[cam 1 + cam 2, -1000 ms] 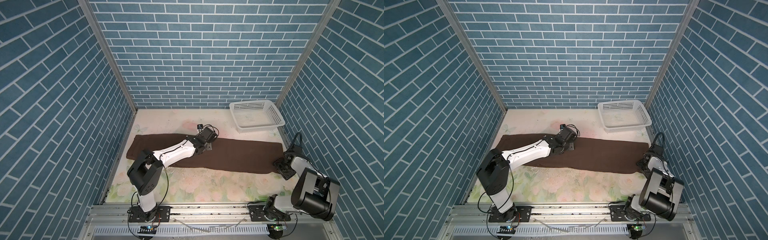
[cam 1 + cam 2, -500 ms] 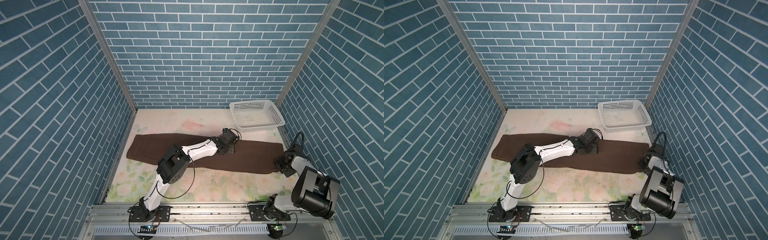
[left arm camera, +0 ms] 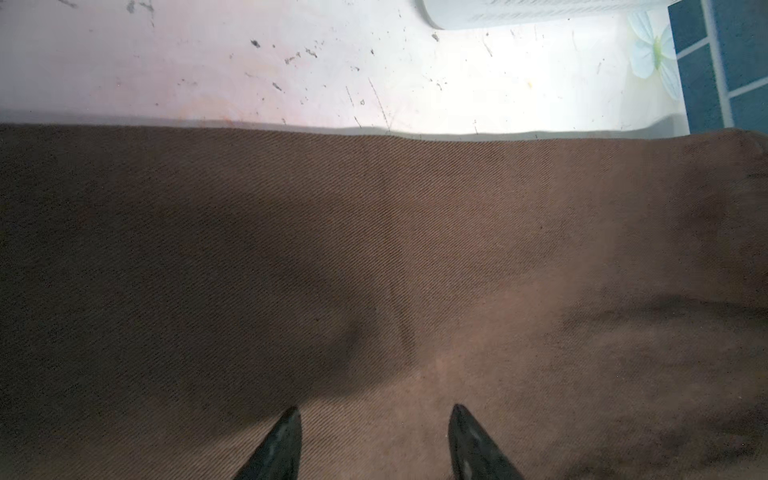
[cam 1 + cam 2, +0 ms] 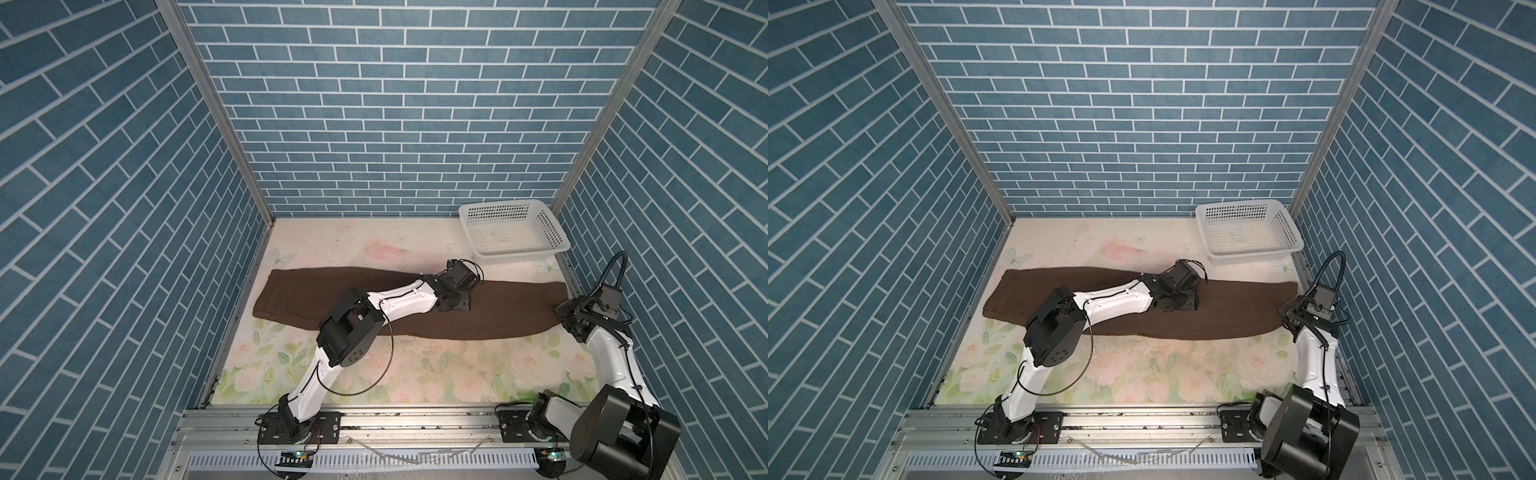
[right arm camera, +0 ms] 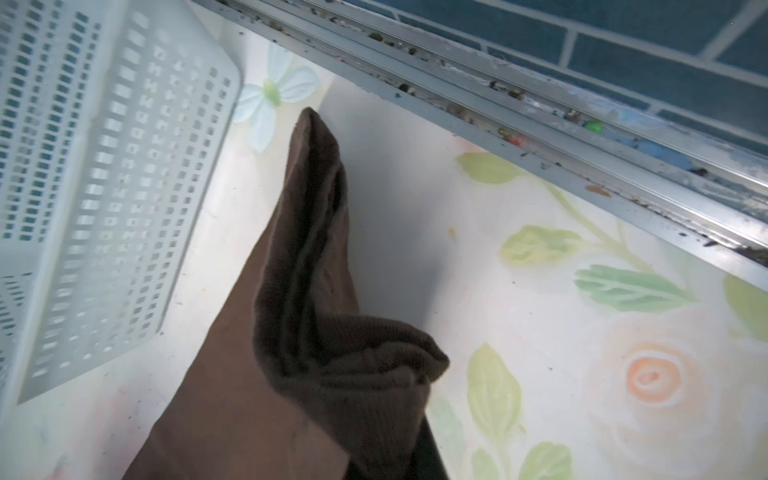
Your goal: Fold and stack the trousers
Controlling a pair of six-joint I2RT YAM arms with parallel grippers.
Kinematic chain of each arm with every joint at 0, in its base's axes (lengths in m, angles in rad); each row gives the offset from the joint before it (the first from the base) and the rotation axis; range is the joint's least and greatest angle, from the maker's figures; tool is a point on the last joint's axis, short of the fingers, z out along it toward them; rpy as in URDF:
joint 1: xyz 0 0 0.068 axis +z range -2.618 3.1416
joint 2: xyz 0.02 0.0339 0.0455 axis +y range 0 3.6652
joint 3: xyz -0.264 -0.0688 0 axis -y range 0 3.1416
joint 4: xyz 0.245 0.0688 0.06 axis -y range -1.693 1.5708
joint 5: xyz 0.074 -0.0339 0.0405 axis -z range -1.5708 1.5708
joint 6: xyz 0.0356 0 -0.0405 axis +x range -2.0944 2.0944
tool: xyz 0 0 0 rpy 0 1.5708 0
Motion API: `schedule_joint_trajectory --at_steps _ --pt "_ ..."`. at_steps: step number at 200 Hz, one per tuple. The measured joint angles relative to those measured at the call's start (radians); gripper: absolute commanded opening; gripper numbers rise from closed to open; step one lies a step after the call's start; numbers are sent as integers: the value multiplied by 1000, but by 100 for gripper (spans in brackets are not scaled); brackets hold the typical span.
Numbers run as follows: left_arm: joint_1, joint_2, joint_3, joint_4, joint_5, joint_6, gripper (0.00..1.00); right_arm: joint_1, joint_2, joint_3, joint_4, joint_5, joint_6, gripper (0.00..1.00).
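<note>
Floral table (image 4: 457, 374), trousers (image 4: 498, 307) flat overhead; right wrist view shows end bunched

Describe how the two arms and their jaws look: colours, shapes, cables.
Both arms have smooth white shells between bulky black joint housings. The left arm carries a thin black cable looping loose by its elbow; the left gripper ends in two glossy black pointed jaws. The right arm has a black ribbed hose arching over its wrist. No markings are legible.
</note>
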Motion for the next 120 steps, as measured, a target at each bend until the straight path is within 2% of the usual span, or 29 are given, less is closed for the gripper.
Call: schedule_joint_trajectory --at_steps 41,60,78,120 --pt "16 0 0 0 31 -11 58 109 -67 14 0 1 -26 0" --pt "48 -37 -47 16 47 -21 58 180 -76 38 2 3 -36 0" --pt "104 -130 -140 31 52 -32 59 250 -76 55 6 17 -45 0" --pt "288 -454 -356 83 39 -58 59 449 -35 98 20 79 -51 0"
